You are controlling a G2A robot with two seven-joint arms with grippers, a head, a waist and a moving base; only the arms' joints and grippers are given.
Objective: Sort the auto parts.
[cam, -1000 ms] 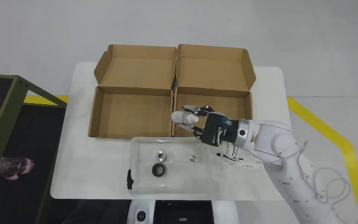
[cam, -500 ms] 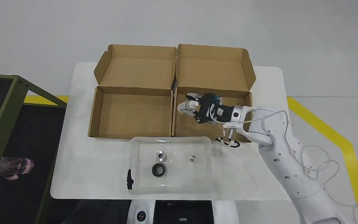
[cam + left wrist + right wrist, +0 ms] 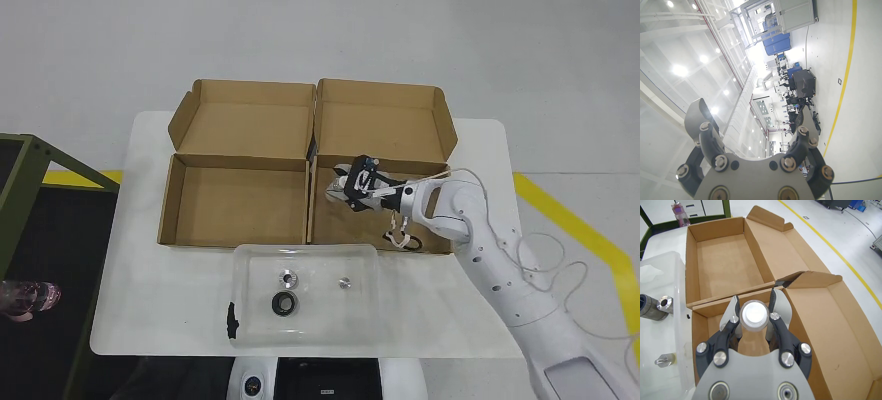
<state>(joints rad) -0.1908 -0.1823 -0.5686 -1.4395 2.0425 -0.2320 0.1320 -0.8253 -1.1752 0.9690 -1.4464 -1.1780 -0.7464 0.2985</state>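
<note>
We have carried the white part over the table, from the clear bin's far edge to above the right box.
That box lies open beneath, so we judge lowering and release come next. The wall shared with the left box stands close beside us. The clear bin still holds three metal pieces. Our right gripper pinches the white part by its sides, and our left gripper is spread and empty.
</note>
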